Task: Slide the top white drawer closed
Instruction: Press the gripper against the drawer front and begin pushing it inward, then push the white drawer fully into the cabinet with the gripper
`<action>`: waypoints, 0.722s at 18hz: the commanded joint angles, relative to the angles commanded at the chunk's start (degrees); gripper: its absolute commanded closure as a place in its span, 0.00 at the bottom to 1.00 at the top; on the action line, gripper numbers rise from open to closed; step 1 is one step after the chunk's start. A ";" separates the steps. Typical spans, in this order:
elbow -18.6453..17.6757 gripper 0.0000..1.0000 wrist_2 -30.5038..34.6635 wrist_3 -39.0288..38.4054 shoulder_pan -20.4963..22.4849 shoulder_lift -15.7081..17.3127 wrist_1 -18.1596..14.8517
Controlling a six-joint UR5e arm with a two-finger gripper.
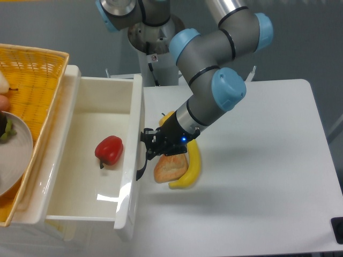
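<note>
Your gripper [148,148] meets the top white drawer [131,160] front, finger spread unclear; push square, steady

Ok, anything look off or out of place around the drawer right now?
One thing: a red pepper lies loose inside the top white drawer, which is open, while the gripper is at its black handle. A banana and an orange food piece lie on the table by the drawer front. No spill or damage visible.

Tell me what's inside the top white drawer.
Inside the top white drawer lies one red bell pepper, on the bare white floor. The near corner behind the front panel is hidden from the camera.
</note>
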 joint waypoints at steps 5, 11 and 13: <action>0.09 1.00 -0.70 -0.88 -0.97 0.17 0.09; 0.00 1.00 -1.76 -2.19 -2.37 0.44 0.26; 0.00 1.00 -2.02 -2.55 -2.81 0.70 0.35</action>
